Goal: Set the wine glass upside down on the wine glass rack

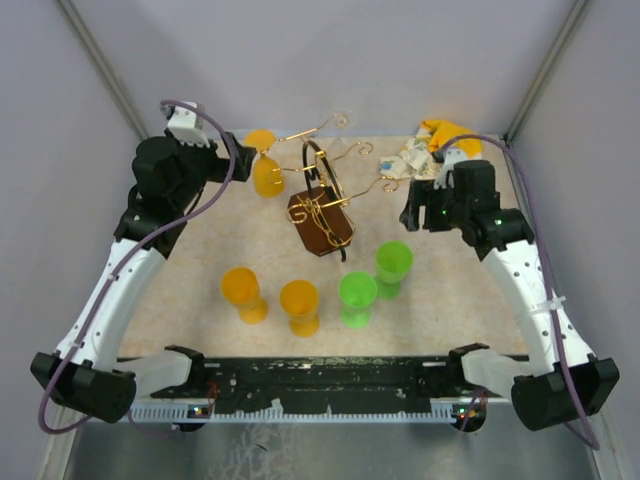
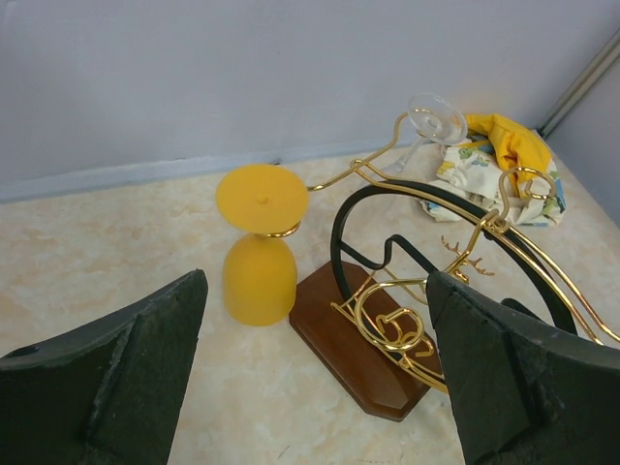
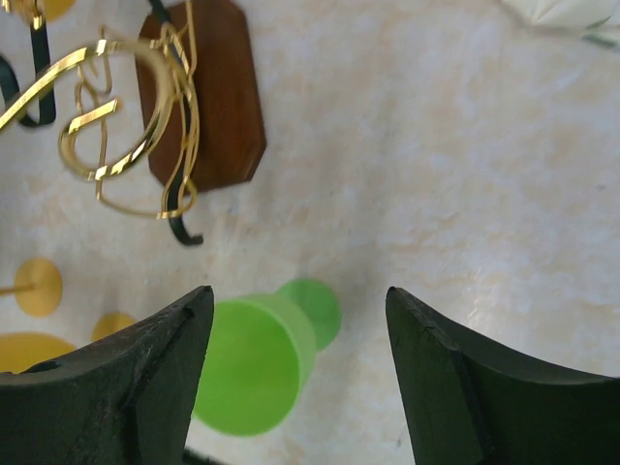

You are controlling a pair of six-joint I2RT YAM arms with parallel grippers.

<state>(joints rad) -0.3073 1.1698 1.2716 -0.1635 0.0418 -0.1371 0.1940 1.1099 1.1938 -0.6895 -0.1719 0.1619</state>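
The wine glass rack [image 1: 322,205] stands mid-table, gold wire arms over a brown wooden base [image 2: 373,354]. An orange wine glass [image 1: 266,172] hangs upside down from its left arm, foot up [image 2: 262,197] and bowl down. My left gripper [image 1: 236,165] is just left of it, open and apart from it; between the fingers [image 2: 315,281] nothing is held. A clear glass [image 2: 436,116] sits at the rack's far arm. My right gripper [image 1: 415,212] hovers open [image 3: 298,291] above an upright green glass [image 3: 257,363], not touching it.
Two orange glasses [image 1: 243,292] [image 1: 299,305] and two green ones [image 1: 357,298] [image 1: 393,266] stand upright in front of the rack. A crumpled yellow and white cloth [image 1: 425,150] lies at the back right. Grey walls enclose the table on three sides.
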